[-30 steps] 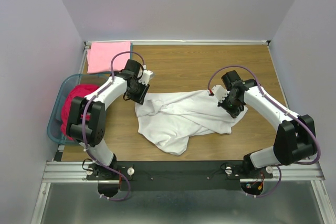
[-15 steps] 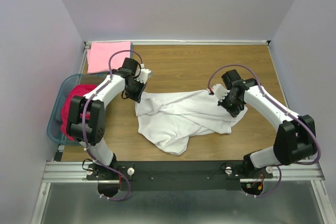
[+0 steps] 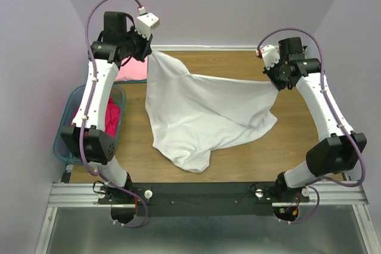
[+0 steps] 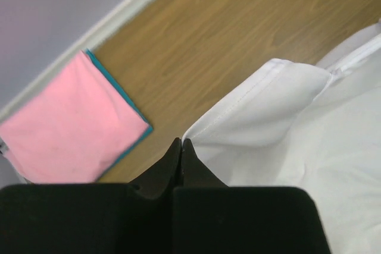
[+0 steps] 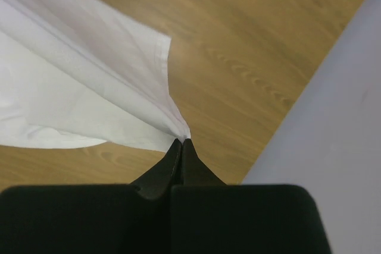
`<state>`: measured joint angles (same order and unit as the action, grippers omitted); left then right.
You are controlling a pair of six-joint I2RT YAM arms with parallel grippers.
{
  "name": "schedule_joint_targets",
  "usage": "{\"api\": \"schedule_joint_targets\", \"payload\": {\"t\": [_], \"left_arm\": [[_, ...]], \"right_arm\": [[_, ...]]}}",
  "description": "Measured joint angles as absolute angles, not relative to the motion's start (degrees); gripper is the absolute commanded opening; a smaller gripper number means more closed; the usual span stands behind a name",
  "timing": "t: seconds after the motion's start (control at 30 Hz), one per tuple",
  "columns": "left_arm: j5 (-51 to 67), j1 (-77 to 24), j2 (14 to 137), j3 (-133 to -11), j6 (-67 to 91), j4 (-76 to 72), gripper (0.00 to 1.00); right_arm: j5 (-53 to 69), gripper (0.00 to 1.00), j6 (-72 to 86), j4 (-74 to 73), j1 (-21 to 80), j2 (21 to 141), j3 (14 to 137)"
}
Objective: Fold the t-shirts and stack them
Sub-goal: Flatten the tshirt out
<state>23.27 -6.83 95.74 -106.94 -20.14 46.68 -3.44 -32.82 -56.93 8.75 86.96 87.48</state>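
The white t-shirt (image 3: 196,111) hangs stretched between both raised grippers, its lower part trailing on the wooden table (image 3: 297,153). My left gripper (image 3: 149,53) is shut on its upper left corner, which shows in the left wrist view (image 4: 280,117). My right gripper (image 3: 275,81) is shut on its upper right corner, seen in the right wrist view (image 5: 89,87). The folded light pink t-shirt (image 3: 132,71) lies at the back left corner, mostly behind the left arm, and shows in the left wrist view (image 4: 71,123). The magenta-red t-shirt (image 3: 110,117) sits in the basket.
A teal plastic basket (image 3: 65,141) stands at the table's left edge. Purple walls (image 3: 208,4) close the back and sides. A metal rail (image 3: 202,191) with the arm bases runs along the near edge.
Both grippers rose from low over the table and moved apart and back, lifting the white t-shirt by two corners and spreading it out.
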Motion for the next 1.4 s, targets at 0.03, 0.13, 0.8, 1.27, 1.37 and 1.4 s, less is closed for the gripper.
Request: {"api": "schedule_joint_targets", "payload": {"t": [0.03,0.13,0.8,1.27,1.37,1.4], "left_arm": [[24.18,-6.72,95.94,-108.77,-20.36,46.39,0.0],[26.55,-6.0,95.88,-111.22,-20.86,44.84,0.0],[30.02,-3.88,88.29,-126.72,-16.29,22.46,0.0],[28.6,-3.49,51.48,-101.38,-13.63,12.29,0.0],[27.86,-3.49,45.89,-102.17,-13.61,11.16,0.0],[27.35,-3.49,44.91,-103.11,-13.61,10.9,0.0]], "right_arm": [[-3.55,0.01,-32.88,-56.71,8.43,87.22,88.75],[-4.03,0.01,-33.1,-56.05,7.73,87.9,92.53],[-11.49,0.01,-34.98,-49.01,5.91,96.44,135.76],[-10.0,0.01,-32.93,-46.59,5.93,68.86,126.08],[-9.13,0.0,-32.58,-45.41,5.93,64.6,126.48],[-8.71,0.01,-32.51,-44.8,5.93,63.59,127.13]]}}
